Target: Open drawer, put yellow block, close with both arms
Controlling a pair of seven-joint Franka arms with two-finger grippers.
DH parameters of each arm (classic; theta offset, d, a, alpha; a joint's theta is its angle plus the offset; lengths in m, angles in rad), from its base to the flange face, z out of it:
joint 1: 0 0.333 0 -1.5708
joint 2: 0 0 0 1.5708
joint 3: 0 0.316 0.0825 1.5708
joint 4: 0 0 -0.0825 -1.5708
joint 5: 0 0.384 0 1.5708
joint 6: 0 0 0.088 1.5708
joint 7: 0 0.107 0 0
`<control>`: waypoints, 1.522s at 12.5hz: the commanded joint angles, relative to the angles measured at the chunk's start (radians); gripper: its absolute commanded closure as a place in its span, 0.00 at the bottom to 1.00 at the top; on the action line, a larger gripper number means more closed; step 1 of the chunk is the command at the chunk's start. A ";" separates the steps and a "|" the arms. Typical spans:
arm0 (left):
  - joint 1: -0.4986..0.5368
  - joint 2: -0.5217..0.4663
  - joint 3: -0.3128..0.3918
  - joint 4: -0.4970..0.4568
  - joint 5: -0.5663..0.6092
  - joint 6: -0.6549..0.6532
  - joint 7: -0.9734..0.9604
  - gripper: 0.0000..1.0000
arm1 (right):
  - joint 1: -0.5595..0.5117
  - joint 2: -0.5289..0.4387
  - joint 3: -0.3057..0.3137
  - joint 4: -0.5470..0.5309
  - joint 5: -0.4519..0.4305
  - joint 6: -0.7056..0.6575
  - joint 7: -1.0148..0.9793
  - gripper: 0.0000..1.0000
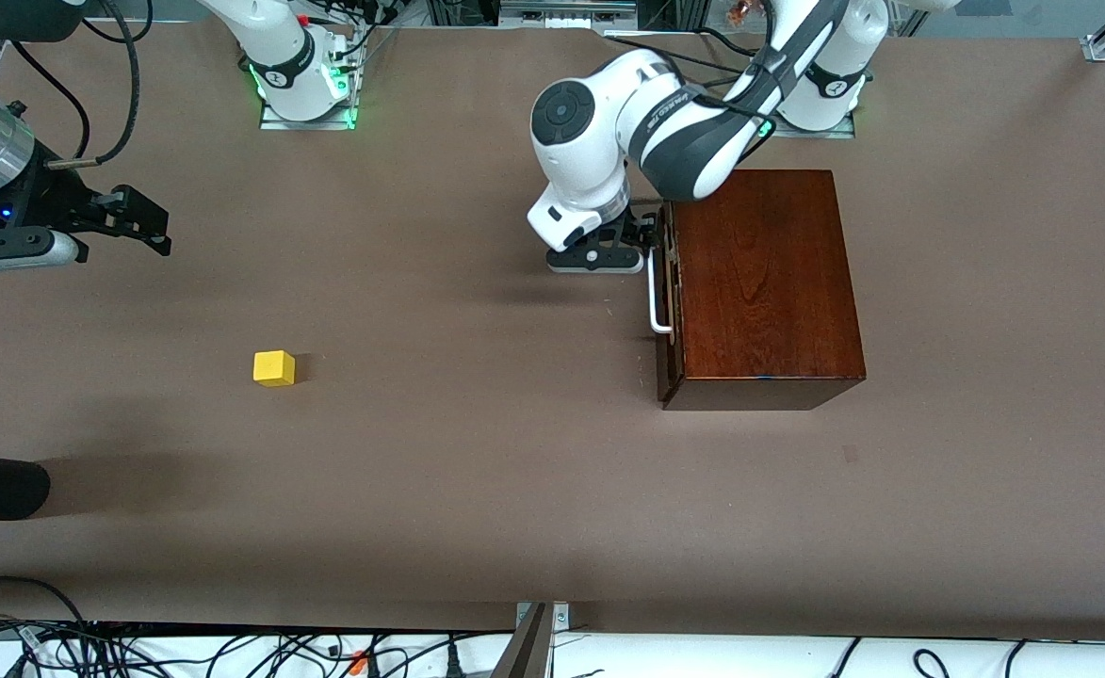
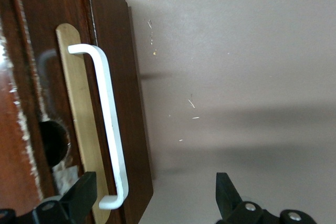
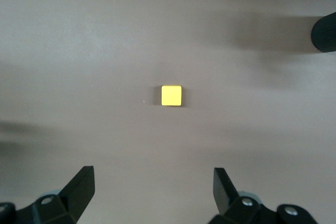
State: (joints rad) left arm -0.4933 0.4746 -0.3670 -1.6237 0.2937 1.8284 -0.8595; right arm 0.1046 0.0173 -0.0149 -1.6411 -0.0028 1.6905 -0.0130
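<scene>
The yellow block point(image 3: 171, 96) sits alone on the plain brown surface point(image 3: 79, 51), one flat square face turned up toward the camera, with a thin shadow along one edge. The right gripper point(image 3: 152, 195) hangs above the surface, its two black fingers point(image 3: 81, 187) spread wide apart, and the block shows clear of both. A dark rounded object point(image 3: 324, 32) pokes in at the frame's edge, casting a soft shadow.

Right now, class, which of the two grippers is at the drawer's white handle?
The left gripper, open at the white handle of the shut drawer. The right gripper, also open, hangs over bare table, apart from the yellow block.
</scene>
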 commanded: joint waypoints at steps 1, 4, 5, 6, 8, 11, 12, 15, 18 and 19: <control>-0.011 0.028 0.010 0.024 0.065 0.006 -0.018 0.00 | -0.011 0.013 0.009 0.030 0.007 -0.012 -0.013 0.00; -0.010 0.053 0.016 0.022 0.071 0.017 -0.018 0.00 | -0.008 0.012 0.015 0.030 0.007 -0.014 -0.012 0.00; -0.008 0.059 0.017 0.022 0.084 0.020 -0.018 0.00 | -0.008 0.012 0.015 0.030 0.007 -0.012 -0.012 0.00; -0.007 0.062 0.017 0.021 0.103 0.020 -0.018 0.00 | -0.008 0.012 0.015 0.030 0.007 -0.012 -0.012 0.00; -0.005 0.062 0.019 0.011 0.111 0.018 -0.019 0.00 | -0.008 0.012 0.015 0.030 0.007 -0.012 -0.012 0.00; -0.004 0.064 0.032 -0.004 0.113 0.020 -0.020 0.00 | -0.008 0.012 0.015 0.030 0.007 -0.014 -0.012 0.00; -0.004 0.067 0.036 -0.008 0.113 0.022 -0.020 0.00 | -0.008 0.012 0.015 0.030 0.007 -0.014 -0.012 0.00; -0.004 0.085 0.037 -0.007 0.113 0.023 -0.021 0.00 | -0.009 0.013 0.007 0.030 0.007 -0.011 -0.013 0.00; -0.004 0.105 0.046 -0.007 0.113 0.046 -0.032 0.00 | -0.016 0.021 0.006 0.030 0.009 -0.008 -0.013 0.00; -0.004 0.107 0.051 -0.005 0.119 0.051 -0.032 0.00 | -0.016 0.021 0.004 0.030 0.009 -0.006 -0.013 0.00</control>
State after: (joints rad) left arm -0.4936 0.5719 -0.3278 -1.6293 0.3779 1.8670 -0.8746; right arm 0.1030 0.0199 -0.0161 -1.6388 -0.0028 1.6907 -0.0132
